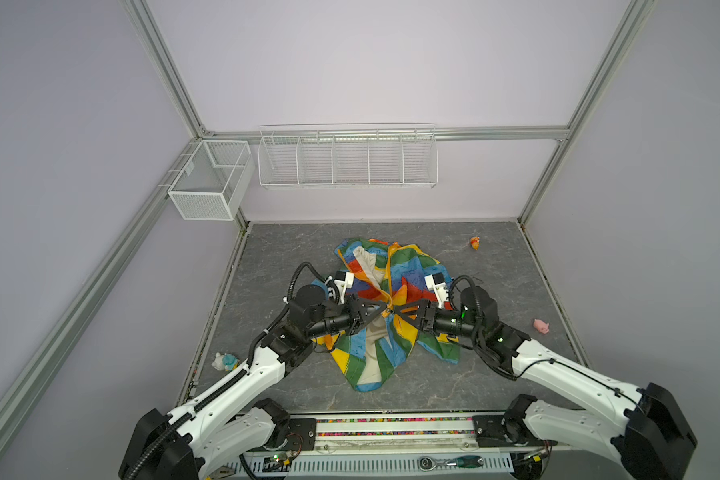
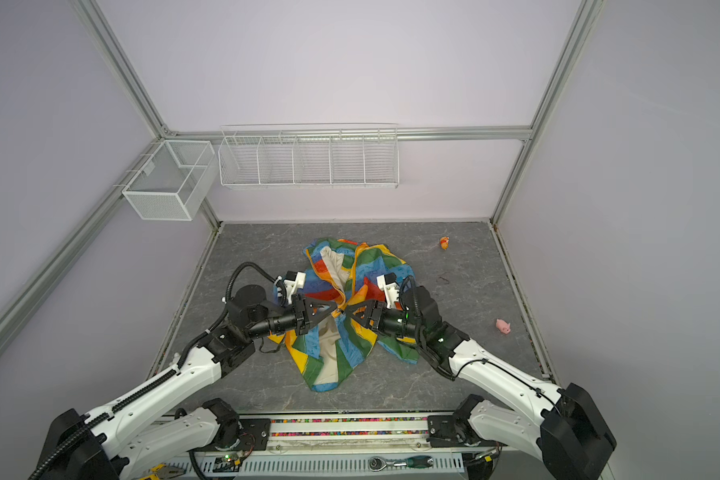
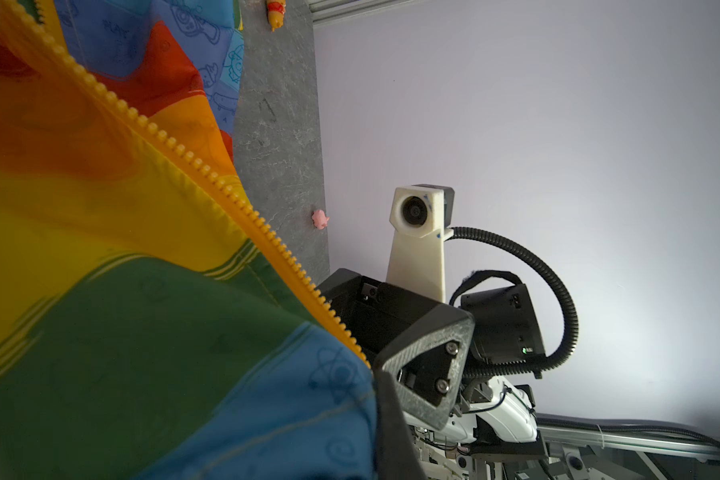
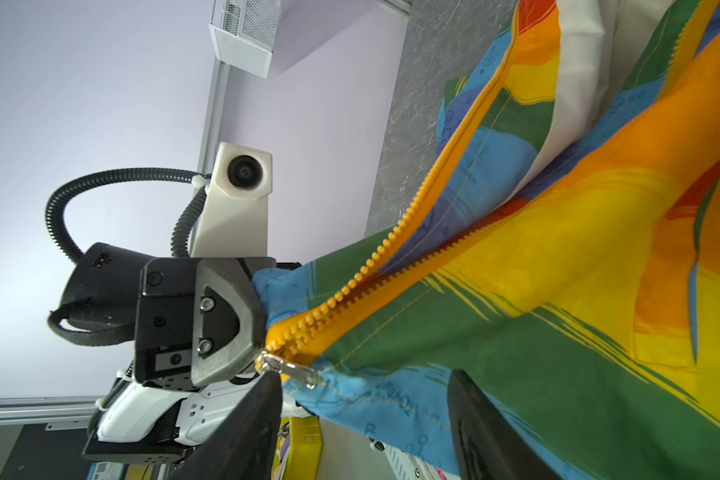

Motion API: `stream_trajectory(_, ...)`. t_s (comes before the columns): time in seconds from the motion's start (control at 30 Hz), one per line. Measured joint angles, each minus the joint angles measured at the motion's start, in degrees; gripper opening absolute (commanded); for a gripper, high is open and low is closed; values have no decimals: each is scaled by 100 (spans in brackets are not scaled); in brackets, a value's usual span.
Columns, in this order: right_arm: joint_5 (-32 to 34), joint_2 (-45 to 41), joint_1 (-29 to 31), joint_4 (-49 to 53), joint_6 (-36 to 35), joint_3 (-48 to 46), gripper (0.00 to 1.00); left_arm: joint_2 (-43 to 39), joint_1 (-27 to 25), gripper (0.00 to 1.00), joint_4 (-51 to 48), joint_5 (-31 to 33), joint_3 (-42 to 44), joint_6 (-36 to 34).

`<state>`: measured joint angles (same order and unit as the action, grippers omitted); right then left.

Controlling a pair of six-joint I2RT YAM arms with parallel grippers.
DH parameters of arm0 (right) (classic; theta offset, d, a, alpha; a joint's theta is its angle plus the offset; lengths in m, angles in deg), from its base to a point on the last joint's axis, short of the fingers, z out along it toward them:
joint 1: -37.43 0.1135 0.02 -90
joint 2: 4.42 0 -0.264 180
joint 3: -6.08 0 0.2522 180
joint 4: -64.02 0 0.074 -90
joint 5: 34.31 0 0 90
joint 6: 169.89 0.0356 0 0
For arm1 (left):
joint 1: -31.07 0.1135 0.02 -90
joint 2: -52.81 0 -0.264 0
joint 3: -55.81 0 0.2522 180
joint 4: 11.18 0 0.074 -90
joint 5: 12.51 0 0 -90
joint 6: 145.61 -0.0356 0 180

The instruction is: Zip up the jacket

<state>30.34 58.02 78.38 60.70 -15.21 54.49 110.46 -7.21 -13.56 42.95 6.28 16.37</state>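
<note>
Jacket [image 1: 410, 266]: crumpled at the centre of the table [image 1: 495, 291], long axis running near to far; thin rainbow-striped fabric, cream lining exposed.
Zipper [image 4: 391, 237]: orange-yellow moulded teeth, meshed briefly beside the metal pull [image 4: 292, 370], then parting toward the far end.
Left tool [image 1: 385, 309]: clenched on blue fabric at the zipper's base.
Right tool [image 4: 364, 386]: released, fingers spread astride the cloth.

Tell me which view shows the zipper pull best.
The right wrist view: the metal zipper pull is close and sharp at the end of the meshed yellow teeth. In both top views it is at most a speck on the jacket. The left wrist view shows teeth only.
</note>
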Motion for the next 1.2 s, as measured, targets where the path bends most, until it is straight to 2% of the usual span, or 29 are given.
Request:
stream_trajectory(0.23, -131, 109, 2, -485, 361, 0, 63, 0, 0, 0, 142, 0, 0, 0)
stream_trajectory(0.63, -155, -177, 2, -470, 396, 114, 64, 24, 0, 0, 240, -4, 2, 42)
stream_trajectory(1.2, -321, 173, 76, -1152, 721, 136, 61, 46, 0, 0, 254, -24, 2, 44)
